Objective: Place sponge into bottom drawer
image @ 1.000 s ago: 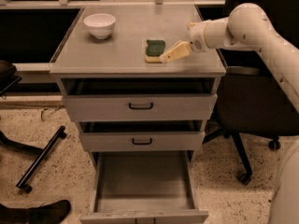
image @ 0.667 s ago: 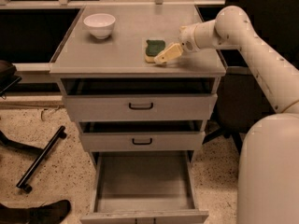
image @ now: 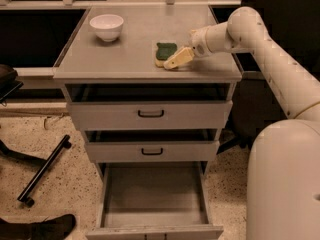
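Observation:
The sponge [image: 164,51], dark green on top with a pale yellow base, lies on the grey cabinet top [image: 125,54], right of centre. My gripper [image: 176,59] reaches in from the right and sits low at the sponge's front right edge, touching or nearly touching it. The sponge rests flat on the top. The bottom drawer [image: 155,196] is pulled far out below, with a bare grey interior.
A white bowl [image: 106,26] stands at the back left of the cabinet top. The top drawer [image: 150,114] and middle drawer [image: 151,151], both with black handles, are slightly open. A black chair base [image: 42,171] and a dark shoe [image: 47,228] lie on the floor at the left.
My gripper has moved a little to the left, closing in on the sponge's right edge. The sponge, the bowl and the drawers have not moved.

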Robot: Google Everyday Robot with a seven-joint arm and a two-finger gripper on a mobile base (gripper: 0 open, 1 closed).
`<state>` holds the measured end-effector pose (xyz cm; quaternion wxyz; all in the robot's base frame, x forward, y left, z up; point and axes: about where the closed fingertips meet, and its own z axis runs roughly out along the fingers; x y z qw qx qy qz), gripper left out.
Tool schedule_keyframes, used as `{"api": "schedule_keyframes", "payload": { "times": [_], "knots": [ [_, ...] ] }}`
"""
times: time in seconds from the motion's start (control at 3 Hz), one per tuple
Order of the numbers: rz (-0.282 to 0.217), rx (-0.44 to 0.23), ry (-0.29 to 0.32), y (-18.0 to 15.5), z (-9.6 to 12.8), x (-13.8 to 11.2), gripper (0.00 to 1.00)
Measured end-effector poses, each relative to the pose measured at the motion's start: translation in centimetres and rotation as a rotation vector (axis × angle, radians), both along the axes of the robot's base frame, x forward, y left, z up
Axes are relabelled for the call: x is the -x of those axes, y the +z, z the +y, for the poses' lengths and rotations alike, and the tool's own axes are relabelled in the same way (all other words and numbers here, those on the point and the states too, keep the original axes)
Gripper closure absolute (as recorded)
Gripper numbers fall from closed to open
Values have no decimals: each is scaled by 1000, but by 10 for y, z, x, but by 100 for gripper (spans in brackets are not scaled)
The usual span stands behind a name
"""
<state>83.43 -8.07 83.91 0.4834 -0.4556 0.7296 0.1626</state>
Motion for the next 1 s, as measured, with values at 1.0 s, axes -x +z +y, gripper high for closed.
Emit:
{"api": "schedule_keyframes", "payload": {
  "times": [1.0],
  "knots": [
    [17, -16, 39, -5, 10, -1, 18]
  ]
}}
